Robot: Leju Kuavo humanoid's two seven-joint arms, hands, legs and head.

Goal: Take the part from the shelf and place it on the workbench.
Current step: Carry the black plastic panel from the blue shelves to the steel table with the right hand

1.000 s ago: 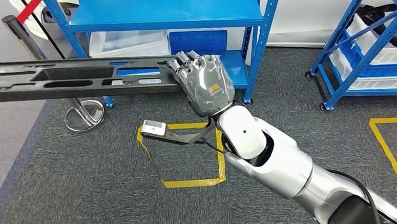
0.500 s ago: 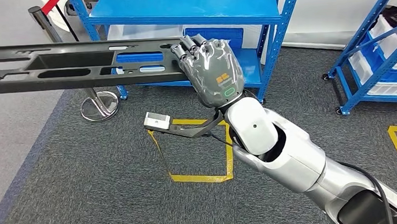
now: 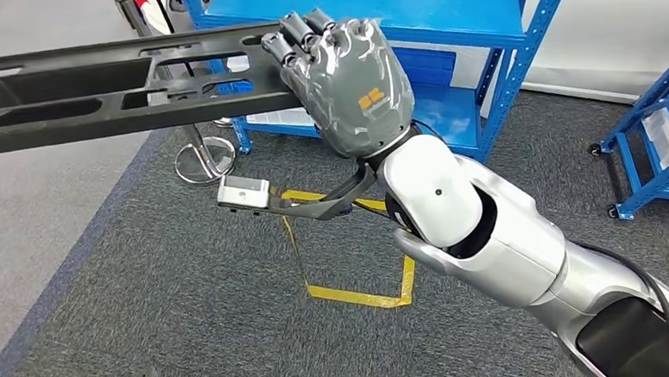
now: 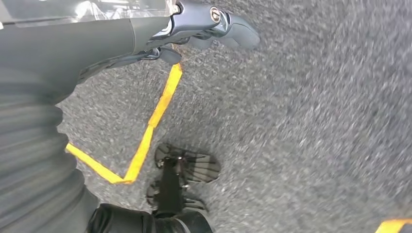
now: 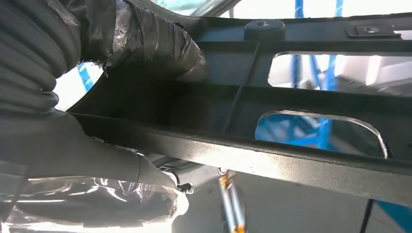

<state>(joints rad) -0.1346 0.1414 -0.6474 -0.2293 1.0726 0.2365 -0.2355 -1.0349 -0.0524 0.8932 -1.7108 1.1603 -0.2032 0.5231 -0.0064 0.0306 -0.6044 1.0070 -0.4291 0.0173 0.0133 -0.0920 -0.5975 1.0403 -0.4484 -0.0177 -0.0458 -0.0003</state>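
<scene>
Gripping part (image 3: 92, 84), robot hand (image 3: 351, 84) now higher

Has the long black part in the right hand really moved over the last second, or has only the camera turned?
It has really moved. The whole head view has shifted: blue shelf and yellow floor tape slid right, but the part's held end rose. The right hand grips the part's end as before.

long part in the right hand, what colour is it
Black; the long part held by the right hand shows best in the head view.

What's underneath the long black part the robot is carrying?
Beneath the black part lie grey carpet, a round metal stand base and paler floor. The right robot hand covers its near end.
</scene>
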